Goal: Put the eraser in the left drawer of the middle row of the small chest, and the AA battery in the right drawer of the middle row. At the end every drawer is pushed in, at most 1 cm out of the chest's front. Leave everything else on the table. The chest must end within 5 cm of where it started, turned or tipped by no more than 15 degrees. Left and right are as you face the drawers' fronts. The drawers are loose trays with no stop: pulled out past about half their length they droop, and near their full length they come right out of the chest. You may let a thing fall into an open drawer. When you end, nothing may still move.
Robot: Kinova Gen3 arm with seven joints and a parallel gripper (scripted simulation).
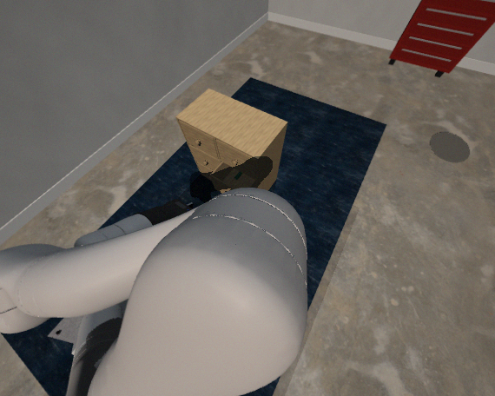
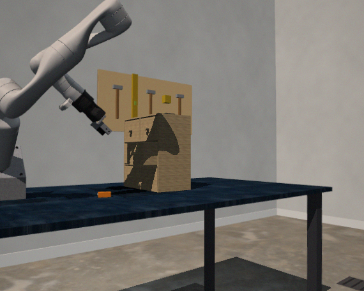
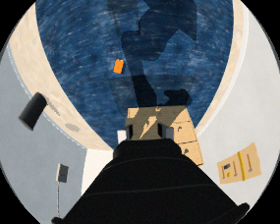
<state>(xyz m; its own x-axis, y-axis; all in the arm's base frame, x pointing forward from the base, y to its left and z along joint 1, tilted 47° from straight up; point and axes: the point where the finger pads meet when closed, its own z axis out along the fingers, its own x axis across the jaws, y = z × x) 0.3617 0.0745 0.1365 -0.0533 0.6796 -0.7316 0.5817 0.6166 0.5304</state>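
Gripper, black and grey, two-fingered [image 1: 187, 205] [image 2: 104, 128] [image 3: 145, 131]: jaws wide apart, nothing between them, tilted downward in the air in front of the chest, near its upper front and apart from it. Arm, pale grey and white, rounded links [image 1: 227, 304] [image 2: 59, 57]: raised over the table, its large links hiding much of the tabletop from above. Chest, small, light wood-grained, with knobbed drawers [image 1: 233, 117] [image 2: 176, 172] [image 3: 190, 128]: upright on the table, its front partly in the arm's shadow; both top-row drawers pushed in. Right drawer of the middle row, same pale wood [image 1: 224, 173]: standing out from the front, open at the top. Small item, dark green, lying in that drawer [image 1: 239, 175]: perhaps the AA battery, though shade and size leave its identity unsure. Block, small, orange, with a pale end [image 2: 104, 194] [image 3: 118, 66]: flat on the table in front of the chest, well apart from it and from the gripper; it looks like the eraser. Table, dark blue mottled top on dark legs [image 1: 326, 126] [image 2: 243, 191] [image 3: 74, 44]: bearing the chest, the block and the arm's base. Board, tan, rectangular [image 2: 106, 96] [image 3: 256, 169]: on the wall beyond the chest, bearing three hammers, a long yellow bar and a yellow block. Cabinet, red, with pale horizontal handles [image 1: 444, 35]: at the far wall, well apart from the table
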